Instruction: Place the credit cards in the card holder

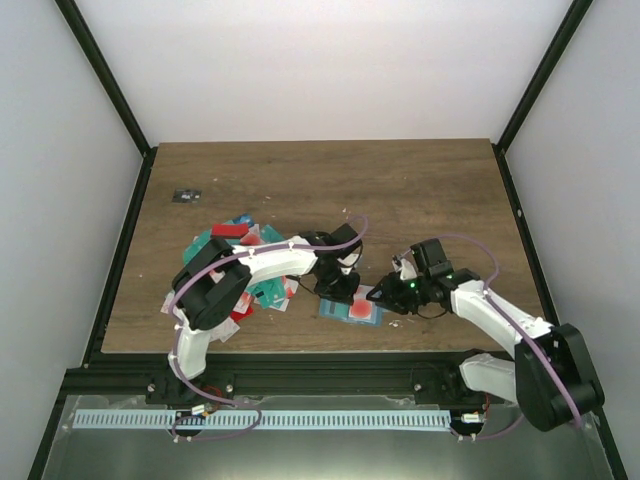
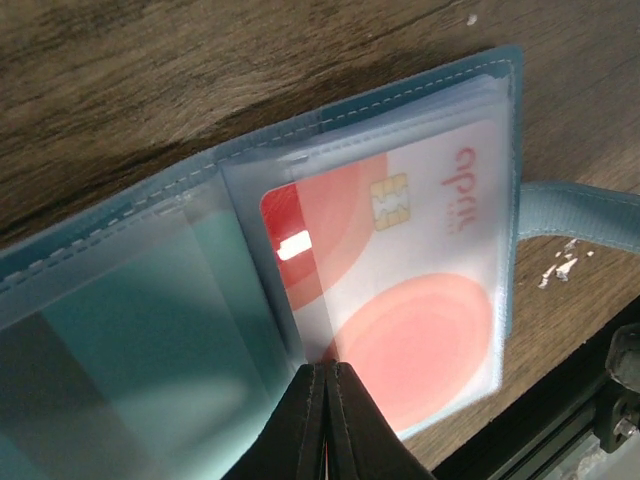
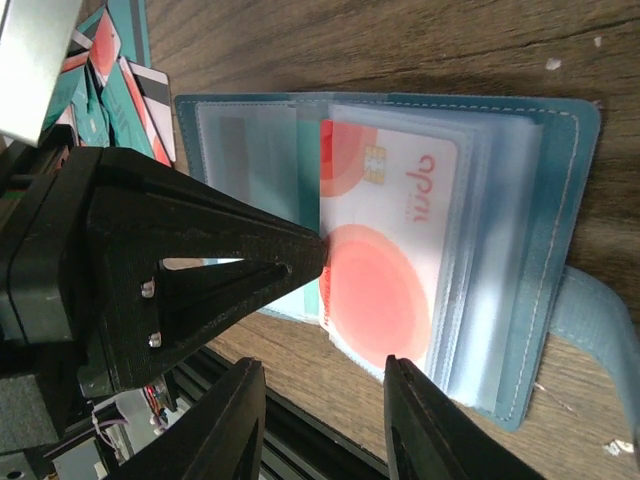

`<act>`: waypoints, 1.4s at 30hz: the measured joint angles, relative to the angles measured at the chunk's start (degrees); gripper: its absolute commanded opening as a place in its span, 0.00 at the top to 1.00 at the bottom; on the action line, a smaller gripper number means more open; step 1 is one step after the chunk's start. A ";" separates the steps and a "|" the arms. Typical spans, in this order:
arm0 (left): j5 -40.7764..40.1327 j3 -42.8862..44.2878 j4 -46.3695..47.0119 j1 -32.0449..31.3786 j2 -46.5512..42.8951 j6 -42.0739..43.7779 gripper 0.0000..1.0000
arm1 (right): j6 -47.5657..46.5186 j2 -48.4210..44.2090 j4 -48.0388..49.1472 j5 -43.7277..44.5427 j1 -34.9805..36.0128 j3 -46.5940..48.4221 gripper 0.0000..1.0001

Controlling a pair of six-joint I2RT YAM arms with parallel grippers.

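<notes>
Wooden table (image 1: 400,190), open card holder (image 3: 560,200), white-red credit card (image 3: 400,230) sleeved; left gripper (image 2: 325,375) pressed together at its edge; right gripper (image 3: 322,360) spread.

Surface: brown wooden table (image 1: 400,190), grain running left to right.
Near edge, centre: teal card holder (image 1: 335,310), lying open and flat, clear sleeves facing up.
Left of holder: credit cards (image 1: 228,236) in a loose overlapping heap of red, teal and white.
Far left: small dark object (image 1: 186,195), alone, well apart from the heap; too small to identify.
</notes>
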 measured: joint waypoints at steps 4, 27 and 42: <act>0.02 -0.15 0.15 0.00 0.85 0.20 0.96 | 0.00 2.71 1.60 -0.11 0.00 0.00 0.65; 0.98 -0.85 1.40 0.00 1.55 1.25 0.96 | -0.09 7.39 5.51 -0.48 0.00 0.00 0.63; 1.11 -0.92 1.46 0.04 1.55 1.51 0.96 | -0.46 6.93 4.90 1.25 0.00 0.00 0.63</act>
